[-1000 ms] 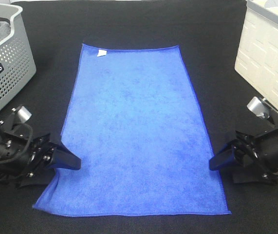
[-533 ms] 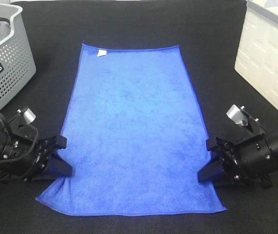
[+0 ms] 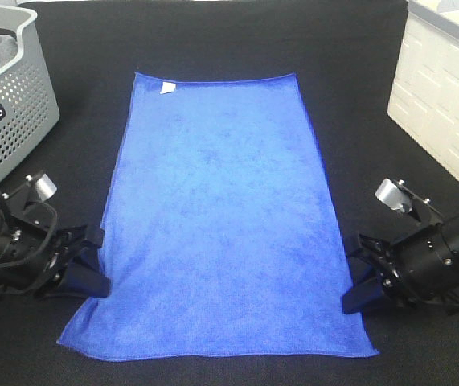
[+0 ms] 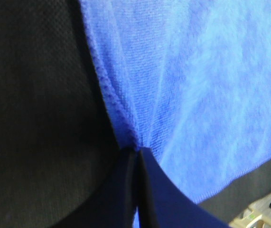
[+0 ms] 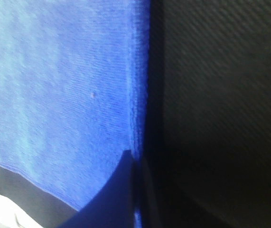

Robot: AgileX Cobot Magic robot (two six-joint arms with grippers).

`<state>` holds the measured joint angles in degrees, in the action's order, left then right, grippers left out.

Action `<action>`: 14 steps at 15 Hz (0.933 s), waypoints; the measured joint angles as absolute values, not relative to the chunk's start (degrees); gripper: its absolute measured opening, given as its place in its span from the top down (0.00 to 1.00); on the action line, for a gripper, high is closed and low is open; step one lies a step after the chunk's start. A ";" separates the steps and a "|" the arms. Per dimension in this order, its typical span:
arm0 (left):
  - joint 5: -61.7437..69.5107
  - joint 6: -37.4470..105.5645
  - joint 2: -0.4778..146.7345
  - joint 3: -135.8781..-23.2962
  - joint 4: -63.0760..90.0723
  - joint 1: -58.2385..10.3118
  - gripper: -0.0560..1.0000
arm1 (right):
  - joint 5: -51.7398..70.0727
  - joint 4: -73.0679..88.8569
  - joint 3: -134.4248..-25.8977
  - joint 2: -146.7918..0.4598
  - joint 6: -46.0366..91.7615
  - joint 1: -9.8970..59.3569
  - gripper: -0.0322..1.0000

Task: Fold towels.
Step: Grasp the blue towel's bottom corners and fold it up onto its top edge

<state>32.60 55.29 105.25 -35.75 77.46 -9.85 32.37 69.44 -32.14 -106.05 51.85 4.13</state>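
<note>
I see bare surface (image 3: pixel 213 40) beyond the far edge of the towel (image 3: pixel 221 209) and in a strip along each long side. The perforated grey basket (image 3: pixel 12 104) blocks the far left, and the white panelled box (image 3: pixel 442 104) blocks the far right.

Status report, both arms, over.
Left gripper shut on blue towel edge. Right gripper shut on opposite edge. Towel flat, unfolded. Nothing lying on it.
</note>
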 joint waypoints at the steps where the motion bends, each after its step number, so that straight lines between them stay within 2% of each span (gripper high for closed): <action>1: 33.35 52.08 103.88 -35.75 73.74 -9.85 0.95 | 32.89 66.69 -32.14 -104.79 49.50 4.13 0.97; 4: 34.49 45.84 99.29 -33.75 66.86 -9.85 0.95 | 35.87 62.51 -30.77 -100.84 44.98 4.13 0.97; 9: 34.95 45.21 87.72 -22.17 65.83 -9.85 0.95 | 36.78 61.82 -20.28 -91.16 44.69 4.13 0.97; 14: 35.70 43.20 79.47 -19.19 65.32 -9.85 0.95 | 36.33 61.76 -16.79 -84.22 44.52 4.35 0.97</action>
<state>35.70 43.20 79.47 -19.19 65.32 -9.85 36.33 61.76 -16.79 -84.22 44.52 4.35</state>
